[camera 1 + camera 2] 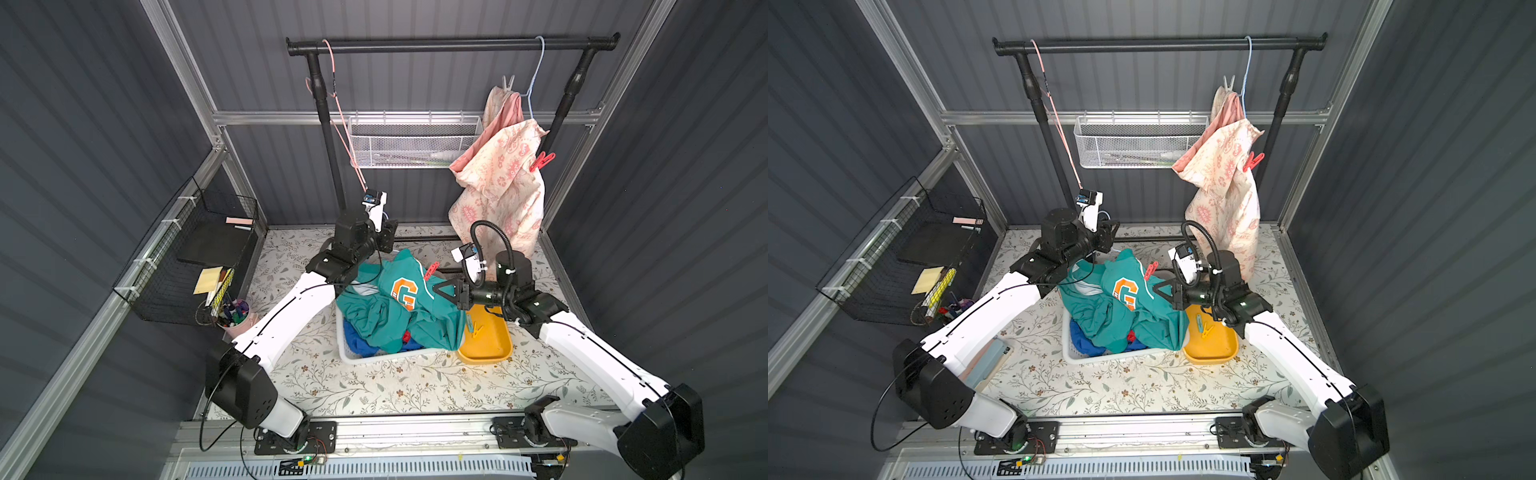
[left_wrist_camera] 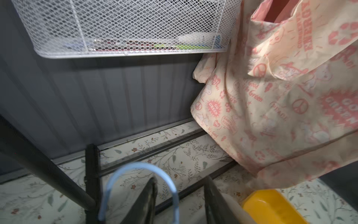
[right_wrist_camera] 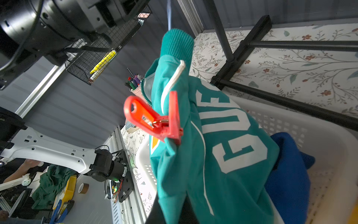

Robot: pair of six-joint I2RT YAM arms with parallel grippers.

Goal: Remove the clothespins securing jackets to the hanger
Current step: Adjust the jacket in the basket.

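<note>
Hanging cream jacket (image 1: 503, 195) overlaps the white mesh basket's (image 1: 415, 143) end.

Heaped jacket (image 1: 374, 318) in the basket (image 1: 360, 360), tray (image 1: 492, 347) just right, hung jacket (image 1: 505, 183) on the rail (image 1: 436, 45) behind.

The teal jacket (image 1: 374, 320) hides most of the blue jacket (image 1: 353, 337); mesh basket (image 2: 58, 29) contents blurred.

A robotics lab cell — aluminium frame (image 1: 270, 117), grey corrugated walls (image 1: 685, 166), two arms (image 1: 291, 307) bolted to a rail (image 1: 415, 432).
</note>
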